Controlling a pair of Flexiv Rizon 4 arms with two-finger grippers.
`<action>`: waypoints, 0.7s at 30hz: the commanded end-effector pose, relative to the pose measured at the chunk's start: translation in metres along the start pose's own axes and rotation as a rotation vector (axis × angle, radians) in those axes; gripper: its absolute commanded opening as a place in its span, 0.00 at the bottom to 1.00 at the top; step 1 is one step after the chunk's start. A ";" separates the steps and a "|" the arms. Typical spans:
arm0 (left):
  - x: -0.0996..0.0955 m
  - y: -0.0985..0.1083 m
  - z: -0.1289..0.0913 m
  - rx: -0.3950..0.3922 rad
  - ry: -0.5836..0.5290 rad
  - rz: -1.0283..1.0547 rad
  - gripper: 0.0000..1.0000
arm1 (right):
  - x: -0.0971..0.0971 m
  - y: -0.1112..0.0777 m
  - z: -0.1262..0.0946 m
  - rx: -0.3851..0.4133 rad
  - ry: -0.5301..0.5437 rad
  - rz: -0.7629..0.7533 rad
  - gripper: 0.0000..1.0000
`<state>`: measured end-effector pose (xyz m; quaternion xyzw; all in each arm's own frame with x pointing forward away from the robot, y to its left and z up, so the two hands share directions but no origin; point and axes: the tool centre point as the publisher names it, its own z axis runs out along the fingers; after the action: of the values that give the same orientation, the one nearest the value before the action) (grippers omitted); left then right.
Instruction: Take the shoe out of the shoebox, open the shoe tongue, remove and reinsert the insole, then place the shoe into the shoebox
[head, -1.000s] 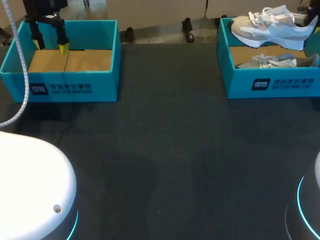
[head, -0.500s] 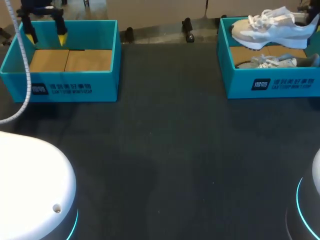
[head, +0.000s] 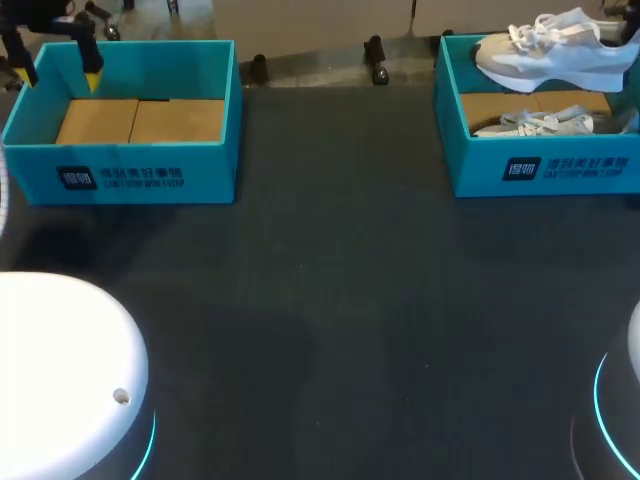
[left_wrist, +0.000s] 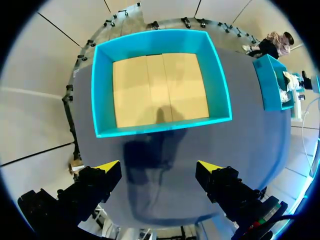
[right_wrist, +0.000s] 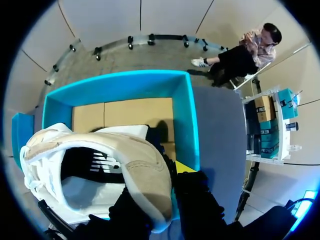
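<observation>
Raise shoe (head: 550, 45) well clear of box (head: 545, 172) wall with right claw (right_wrist: 167, 177) clamped on its heel; bring to middle of surface (head: 350, 300); left claw (left_wrist: 159, 167) wide, free to help.

Can make out only one yellow fingertip (right_wrist: 184, 166) of the right gripper (right_wrist: 167, 175), the other buried behind the heel of the lifted shoe (right_wrist: 100, 160). In the head view, loses that heel and the far end of the right shoebox (head: 540, 165) past the side edge, and the upper part of the left gripper (head: 57, 77) past the corner. Sees just the top of the second shoe (head: 545, 123) above the front wall.
</observation>
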<state>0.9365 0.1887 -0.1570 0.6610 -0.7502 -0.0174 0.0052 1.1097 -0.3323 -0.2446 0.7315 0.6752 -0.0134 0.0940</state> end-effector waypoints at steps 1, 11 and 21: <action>0.000 0.007 0.001 0.091 0.000 0.000 1.00 | -0.004 0.003 0.002 -0.002 0.003 0.011 0.00; 0.000 0.007 0.001 0.091 0.000 0.000 1.00 | -0.009 0.008 0.013 0.003 -0.020 0.024 0.00; 0.000 0.007 0.001 0.091 0.000 0.000 1.00 | -0.013 0.011 0.015 -0.033 -0.019 0.000 0.00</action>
<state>0.9306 0.1898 -0.1577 0.6608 -0.7500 0.0161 -0.0240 1.1230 -0.3470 -0.2570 0.7301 0.6741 -0.0122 0.1115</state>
